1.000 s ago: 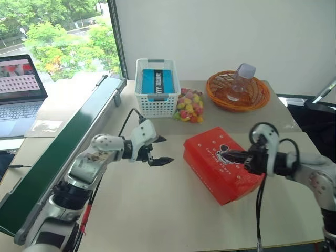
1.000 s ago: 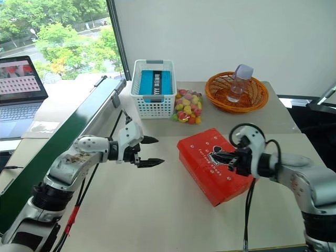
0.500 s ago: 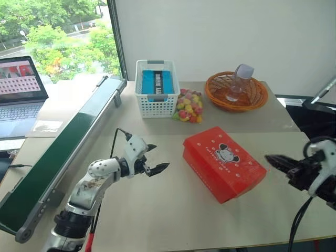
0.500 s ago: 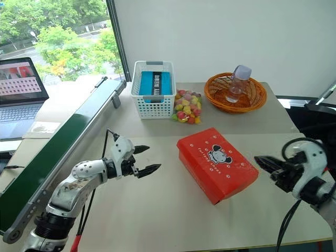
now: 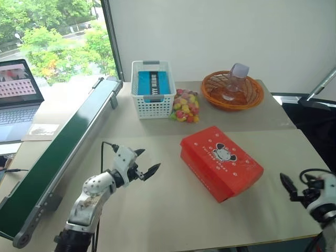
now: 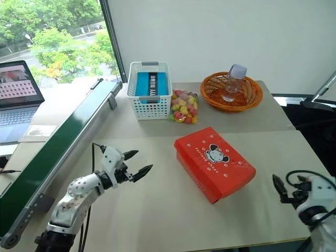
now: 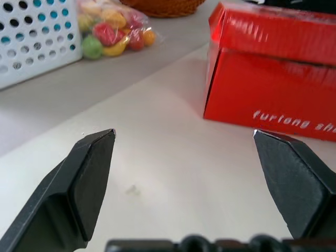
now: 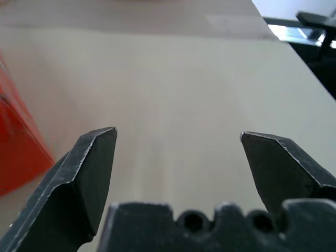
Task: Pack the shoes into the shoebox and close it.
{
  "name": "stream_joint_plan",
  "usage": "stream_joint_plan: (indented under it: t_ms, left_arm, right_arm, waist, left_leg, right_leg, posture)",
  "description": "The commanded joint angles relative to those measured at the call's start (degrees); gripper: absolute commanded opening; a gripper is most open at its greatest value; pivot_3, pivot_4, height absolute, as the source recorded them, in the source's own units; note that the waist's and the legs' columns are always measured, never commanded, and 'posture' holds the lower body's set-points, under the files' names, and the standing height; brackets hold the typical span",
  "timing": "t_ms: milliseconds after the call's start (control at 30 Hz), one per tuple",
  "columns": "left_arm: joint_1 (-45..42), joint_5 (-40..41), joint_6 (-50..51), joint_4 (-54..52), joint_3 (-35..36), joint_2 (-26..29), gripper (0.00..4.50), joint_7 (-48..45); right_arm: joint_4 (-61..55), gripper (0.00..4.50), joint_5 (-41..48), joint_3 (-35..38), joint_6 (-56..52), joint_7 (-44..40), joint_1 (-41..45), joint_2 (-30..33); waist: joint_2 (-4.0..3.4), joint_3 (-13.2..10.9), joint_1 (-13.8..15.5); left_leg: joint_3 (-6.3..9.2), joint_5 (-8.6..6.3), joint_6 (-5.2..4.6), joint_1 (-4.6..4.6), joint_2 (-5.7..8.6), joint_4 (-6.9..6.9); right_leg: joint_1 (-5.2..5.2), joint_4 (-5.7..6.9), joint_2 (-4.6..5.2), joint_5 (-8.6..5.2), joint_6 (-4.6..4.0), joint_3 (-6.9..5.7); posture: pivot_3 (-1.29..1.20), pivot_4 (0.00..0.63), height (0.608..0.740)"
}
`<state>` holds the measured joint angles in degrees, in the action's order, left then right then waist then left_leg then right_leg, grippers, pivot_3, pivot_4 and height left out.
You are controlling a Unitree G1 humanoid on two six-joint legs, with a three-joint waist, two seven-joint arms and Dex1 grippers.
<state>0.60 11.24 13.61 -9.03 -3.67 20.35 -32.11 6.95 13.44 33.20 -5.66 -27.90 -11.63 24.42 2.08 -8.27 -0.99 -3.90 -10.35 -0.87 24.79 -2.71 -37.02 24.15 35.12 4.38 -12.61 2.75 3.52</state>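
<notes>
From my seat the biggest thing in front of me is the table (image 5: 157, 210), pale and wide, with the long green conveyor (image 5: 63, 157) running along its left side. Next in size is the shoebox (image 5: 220, 161), red, sitting a little right of the table's middle, skewed to the edge, its lid with the cartoon mouse lying flat and shut. I can't see the shoes at all (they may well be inside, but a closed lid tells me nothing for certain). If they are in there, I judge the job as good as finished; what I'd want is only a check that the lid sits flush all round.

Farther back stand the white basket (image 5: 152, 100), the orange wicker bowl (image 5: 232, 90) with a bottle in it, and a bag of sweets (image 5: 185, 106) between the 2.

My left gripper (image 5: 144, 167) hangs just above the table, left of the box and apart from it, jaws spread wide and empty. My right gripper (image 6: 281, 188) sits near the table's right edge, clear of the box, likewise spread and holding nothing.
</notes>
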Motion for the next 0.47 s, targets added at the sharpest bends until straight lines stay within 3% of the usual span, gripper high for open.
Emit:
stream_joint_plan:
  t_ms: [33,200,467]
  left_arm:
    - [2.27,-6.71,-7.42,3.39,0.31,-1.05,4.50,7.11]
    - [5.07,-12.50,-15.71,8.99,0.51,-3.18,4.50,14.78]
    - [5.26,-14.44,-22.48,12.66,1.06,-7.91,4.50,20.96]
  right_arm:
    - [6.13,4.47,-3.48,-0.83,10.43,6.63,2.27,-2.29]
    - [6.25,4.47,0.50,-3.30,13.88,5.13,1.79,-7.20]
    - [6.13,4.47,-0.56,-5.76,16.41,8.29,1.69,-9.14]
  waist:
    - [-0.14,-0.02,0.01]
    - [-0.33,0.04,-0.01]
    - [-0.40,0.08,0.10]
  left_leg:
    - [-0.01,-0.07,0.11,-0.01,0.00,0.02]
    - [-0.01,-0.26,0.42,-0.15,-0.03,0.04]
    - [-0.04,-0.26,0.43,-0.12,-0.11,0.05]
  right_leg:
    - [0.01,0.03,0.00,-0.02,0.05,0.02]
    - [-0.01,0.08,0.00,-0.01,0.04,0.11]
    - [0.02,0.07,0.04,-0.01,0.04,0.15]
  posture:
    - [0.00,0.150,0.740]
    - [0.00,0.150,0.740]
    - [0.00,0.150,0.740]
